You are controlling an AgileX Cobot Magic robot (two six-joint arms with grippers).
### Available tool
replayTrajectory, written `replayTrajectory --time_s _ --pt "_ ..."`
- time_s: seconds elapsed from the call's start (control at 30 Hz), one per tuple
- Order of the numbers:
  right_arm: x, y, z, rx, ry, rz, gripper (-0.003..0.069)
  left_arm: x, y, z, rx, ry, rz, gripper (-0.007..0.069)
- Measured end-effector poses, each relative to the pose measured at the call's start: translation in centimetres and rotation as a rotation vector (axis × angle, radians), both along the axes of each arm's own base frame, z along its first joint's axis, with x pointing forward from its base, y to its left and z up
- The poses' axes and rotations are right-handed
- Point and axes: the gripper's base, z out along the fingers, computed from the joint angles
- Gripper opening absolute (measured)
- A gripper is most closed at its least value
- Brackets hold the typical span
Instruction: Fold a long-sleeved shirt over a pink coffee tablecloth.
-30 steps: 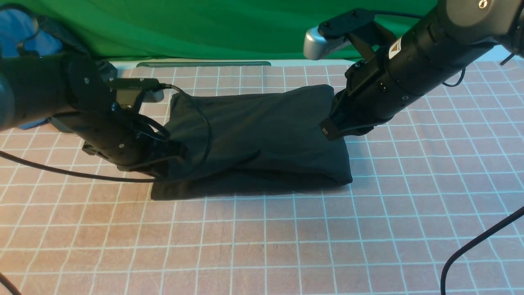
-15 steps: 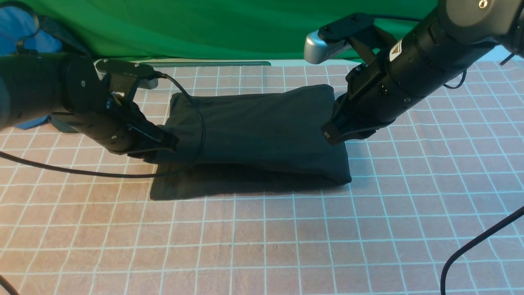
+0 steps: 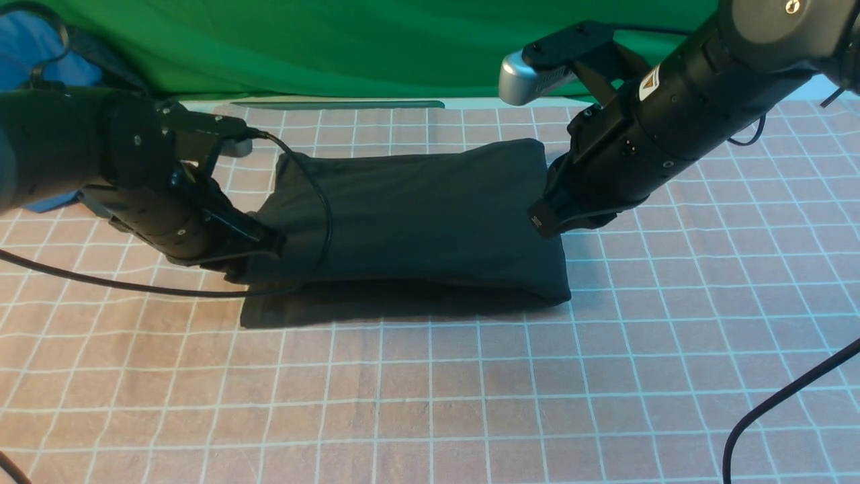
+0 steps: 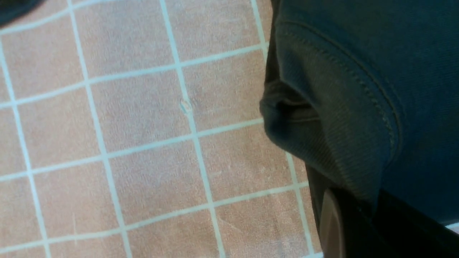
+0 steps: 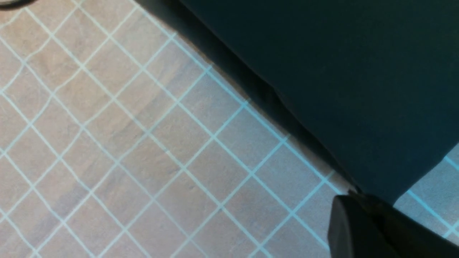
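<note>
Shirt: the long-sleeved shirt (image 3: 416,215) lay in a compact dark rectangle on the pink coffee tablecloth (image 3: 430,390), toward the far middle; no sleeve showed loose, no print visible.
Lower layer: a flat dark layer stuck out at the near edge under a raised upper flap.
Why raised: the flap looked carried by the left arm at its left end, probably to lay it over the lower layer evenly; the right gripper sat higher than the left.
Left gripper (image 3: 259,245): clenched on the shirt's left edge; the left wrist view showed a ribbed, stitched hem (image 4: 344,118) bunched at the finger.
Right gripper (image 3: 545,222): shut and empty above the shirt's right edge; the right wrist view showed cloth running beneath the finger tip.
Backdrop: green cloth (image 3: 336,47) hung behind, apart from the shirt.
</note>
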Motion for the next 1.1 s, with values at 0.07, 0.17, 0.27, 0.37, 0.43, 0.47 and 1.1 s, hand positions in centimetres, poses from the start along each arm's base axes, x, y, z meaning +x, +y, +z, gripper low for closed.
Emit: replayTrajectory --time_s 0.07,0.17,0.27,0.37,0.43,0.47,1.1 --pt "0.0 0.0 0.0 0.000 0.000 0.000 0.0038 0.0 0.2 0.0 0.011 0.003 0.017 0.0056" --pt "0.0 0.0 0.0 0.000 0.000 0.000 0.0039 -0.1 0.6 0.0 0.031 0.014 0.080 0.0101" --pt "0.0 0.0 0.0 0.000 0.000 0.000 0.0039 -0.4 0.9 0.1 0.043 0.034 0.138 0.0153" --pt "0.0 0.0 0.0 0.000 0.000 0.000 0.0041 -0.7 1.0 0.4 0.044 0.057 0.166 0.0204" --pt "0.0 0.0 0.0 0.000 0.000 0.000 0.0043 -0.5 0.9 0.9 0.009 0.059 0.222 0.0236" --pt "0.0 0.0 0.0 0.000 0.000 0.000 0.0043 -0.3 0.7 1.2 -0.017 0.056 0.247 0.0240" --pt "1.8 -4.3 -0.2 -0.020 0.048 -0.199 0.0045 1.4 -4.4 3.3 -0.433 0.014 0.214 0.0063"
